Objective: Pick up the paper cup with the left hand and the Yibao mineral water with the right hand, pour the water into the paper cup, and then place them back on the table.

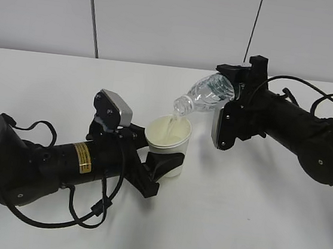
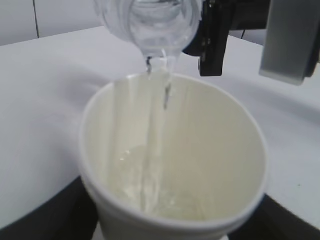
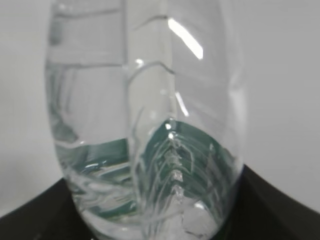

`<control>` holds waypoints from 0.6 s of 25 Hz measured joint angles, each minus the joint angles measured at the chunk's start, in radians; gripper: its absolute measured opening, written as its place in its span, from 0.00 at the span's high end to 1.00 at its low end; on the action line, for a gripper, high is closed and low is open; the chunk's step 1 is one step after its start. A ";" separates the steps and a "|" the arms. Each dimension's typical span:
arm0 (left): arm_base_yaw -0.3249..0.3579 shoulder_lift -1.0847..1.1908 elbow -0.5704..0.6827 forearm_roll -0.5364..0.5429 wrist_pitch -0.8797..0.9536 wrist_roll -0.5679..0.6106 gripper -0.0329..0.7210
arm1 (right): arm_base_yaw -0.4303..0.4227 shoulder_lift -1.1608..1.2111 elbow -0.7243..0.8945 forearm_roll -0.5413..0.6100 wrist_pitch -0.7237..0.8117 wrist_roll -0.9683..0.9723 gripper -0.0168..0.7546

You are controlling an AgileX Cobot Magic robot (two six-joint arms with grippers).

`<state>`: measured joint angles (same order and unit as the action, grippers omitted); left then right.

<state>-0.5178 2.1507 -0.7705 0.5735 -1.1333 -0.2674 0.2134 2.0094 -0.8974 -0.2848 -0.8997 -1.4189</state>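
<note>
**A:** Start at the left hand (image 1: 165,163). What is it doing?

**B:** Its two black fingers (image 1: 163,160) are pressed against the sides of the paper cup (image 1: 168,138), pinching it low on the wall. The cup stands upright, mouth open to the top, close above the table (image 1: 233,228); whether its base touches the surface I cannot tell. Behind the claw sits the silver-grey camera block (image 1: 115,108), and further back the yellow sticker (image 1: 81,157) on the arm.

**A:** And the right hand (image 1: 233,93)?

**B:** It is clamped on the bottle (image 1: 207,94), gripping the bottom end. In the right wrist view a green tint (image 3: 175,150) shows through the clear ribbed plastic just above the dark claw. The bottle is tipped over, neck pointing down and to the left, with its open mouth just above the cup's rim.

**A:** Is anything coming out?

**B:** Yes. A thin stream of water (image 2: 150,150) falls from the mouth into the cup. The left wrist view shows it running down the inner wall to a shallow pool at the bottom.

**A:** And around them?

**B:** Plain white tabletop, with a pale wall (image 1: 178,18) behind.
</note>
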 joint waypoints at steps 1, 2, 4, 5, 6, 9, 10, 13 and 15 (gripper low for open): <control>0.000 0.000 0.000 0.000 0.000 0.000 0.37 | 0.000 0.000 0.000 0.002 0.000 0.000 0.34; 0.000 0.000 0.000 0.000 0.000 0.000 0.37 | 0.000 0.000 0.000 0.005 0.000 0.000 0.34; 0.000 0.000 0.000 0.000 0.001 0.000 0.37 | 0.000 0.000 0.000 0.014 0.000 0.002 0.34; 0.000 0.000 0.000 0.000 0.001 0.000 0.37 | 0.000 0.000 0.000 0.016 0.000 0.007 0.34; 0.000 0.000 0.000 0.000 0.002 0.000 0.37 | 0.000 0.000 0.000 0.016 0.000 0.007 0.34; 0.000 0.000 0.000 -0.002 0.003 0.000 0.37 | 0.000 0.000 0.000 0.018 0.000 0.028 0.34; 0.000 0.000 0.000 -0.003 0.003 0.000 0.37 | 0.000 0.000 0.000 0.018 0.000 0.028 0.34; 0.000 0.000 0.000 -0.012 0.003 0.000 0.37 | 0.000 0.000 0.000 0.019 0.000 0.083 0.34; 0.000 0.000 0.000 -0.019 0.003 0.000 0.37 | 0.000 0.000 0.000 0.019 0.000 0.106 0.34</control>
<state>-0.5178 2.1507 -0.7705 0.5543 -1.1301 -0.2674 0.2134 2.0094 -0.8974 -0.2662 -0.8997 -1.3128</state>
